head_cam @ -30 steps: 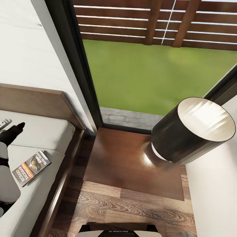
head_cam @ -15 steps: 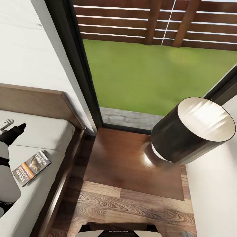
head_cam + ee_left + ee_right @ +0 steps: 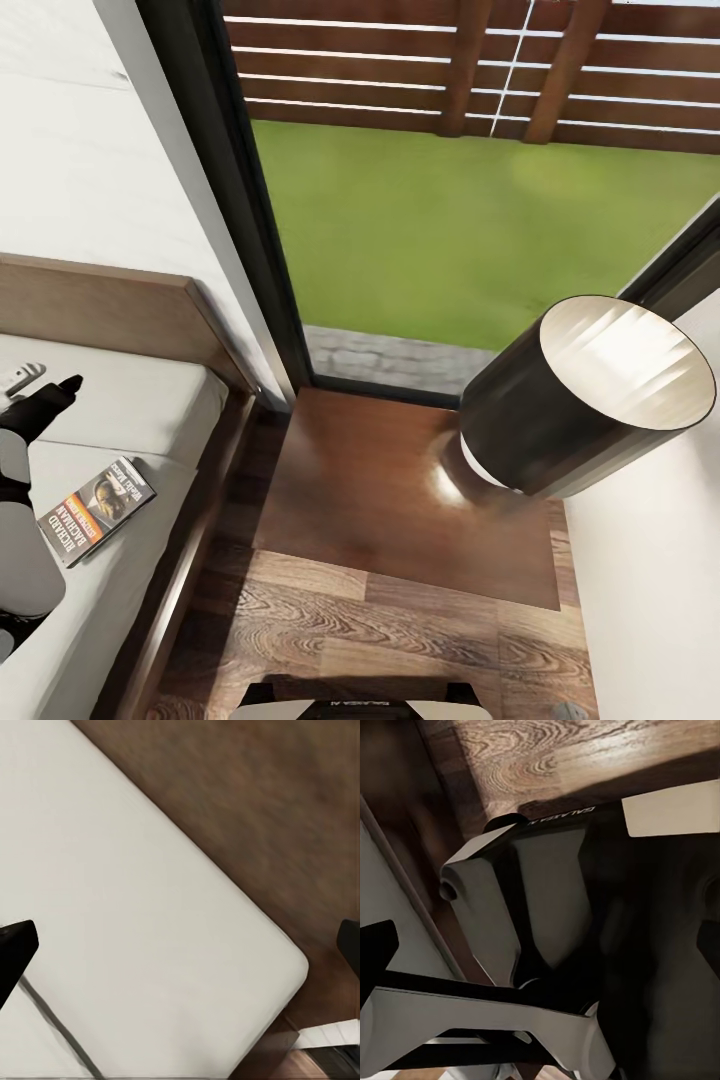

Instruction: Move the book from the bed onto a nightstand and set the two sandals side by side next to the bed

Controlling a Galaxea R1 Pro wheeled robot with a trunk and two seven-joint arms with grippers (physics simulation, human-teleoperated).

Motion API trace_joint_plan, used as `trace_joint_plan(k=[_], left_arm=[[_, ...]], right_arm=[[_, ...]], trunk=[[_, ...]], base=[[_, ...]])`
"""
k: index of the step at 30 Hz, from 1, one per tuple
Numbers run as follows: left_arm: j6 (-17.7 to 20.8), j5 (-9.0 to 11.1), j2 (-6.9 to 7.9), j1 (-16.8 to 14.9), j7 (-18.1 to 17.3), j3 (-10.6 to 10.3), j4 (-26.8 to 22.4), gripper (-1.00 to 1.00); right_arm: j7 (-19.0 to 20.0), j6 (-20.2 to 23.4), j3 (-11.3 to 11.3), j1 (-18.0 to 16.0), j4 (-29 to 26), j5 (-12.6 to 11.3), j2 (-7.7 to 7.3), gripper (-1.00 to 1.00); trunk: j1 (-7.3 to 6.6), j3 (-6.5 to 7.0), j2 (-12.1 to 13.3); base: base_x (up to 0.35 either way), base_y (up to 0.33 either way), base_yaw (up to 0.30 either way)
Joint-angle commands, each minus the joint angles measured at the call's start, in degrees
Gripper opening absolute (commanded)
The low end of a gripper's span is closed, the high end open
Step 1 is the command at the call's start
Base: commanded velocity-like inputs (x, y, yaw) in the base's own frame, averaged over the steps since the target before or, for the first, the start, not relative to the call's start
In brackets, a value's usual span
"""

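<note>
Just beside the left hand (image 3: 45, 400), whose dark fingers stand wide apart over the pale grey bed (image 3: 130, 400), lies the book (image 3: 96, 508), a thin dark paperback with white "RICHARD BACHMAN" lettering and an orange strip.

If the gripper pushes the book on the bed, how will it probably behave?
The book is thin and lies flat on the bed's mattress, so it will probably slide, not tip or roll. A paperback, likely light and somewhat bendy. Soft bedding may drag it.
</note>
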Motion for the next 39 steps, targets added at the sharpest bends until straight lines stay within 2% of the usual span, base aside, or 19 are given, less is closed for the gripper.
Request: trace_joint_plan(k=[1,24,30,33,34,35,39], left_arm=[[0.3,-0.2,-0.15,-0.1,-0.4,0.2,-0.1,1.0],[0.4,-0.2,-0.38,-0.1,-0.4,0.2,0.4,1.0],[0.3,-0.5,-0.56,-0.1,-0.3,0.1,5.2,1.0],[0.2,-0.6,-0.6,-0.1,-0.3,-1.5,8.8,1.0],[0.2,-0.6,-0.6,-0.1,-0.3,-2.7,10.1,1.0],[0.0,-0.6,-0.61,-0.1,-0.3,-5.1,12.0,1.0],[-0.1,-0.5,-0.61,-0.1,-0.4,-8.8,14.7,1.0]], right_arm=[[0.2,0.6,0.0,0.0,0.0,-0.4,-0.01,1.0],[0.1,0.5,0.0,0.0,0.0,-0.4,0.0,1.0],[-0.1,0.4,0.0,0.0,0.0,-0.5,0.0,1.0],[-0.2,0.3,0.0,0.0,0.0,-0.5,0.0,1.0],[-0.2,0.3,0.0,0.0,0.0,-0.5,-0.02,1.0],[-0.2,0.3,0.0,0.0,0.0,-0.5,-0.01,1.0],[-0.2,0.3,0.0,0.0,0.0,-0.6,0.0,1.0]], trunk=[[0.0,-0.03,0.0],[-4.83,3.92,8.8],[-6.15,5.0,11.2],[-6.81,5.53,12.4],[-7.03,5.71,12.8],[-7.25,5.89,13.2],[-8.13,6.61,14.8]], base=[[0.0,0.0,0.0],[0.0,0.0,0.0],[0.0,0.0,0.0],[0.0,0.0,0.0],[0.0,0.0,0.0],[0.0,0.0,0.0],[0.0,0.0,0.0]])
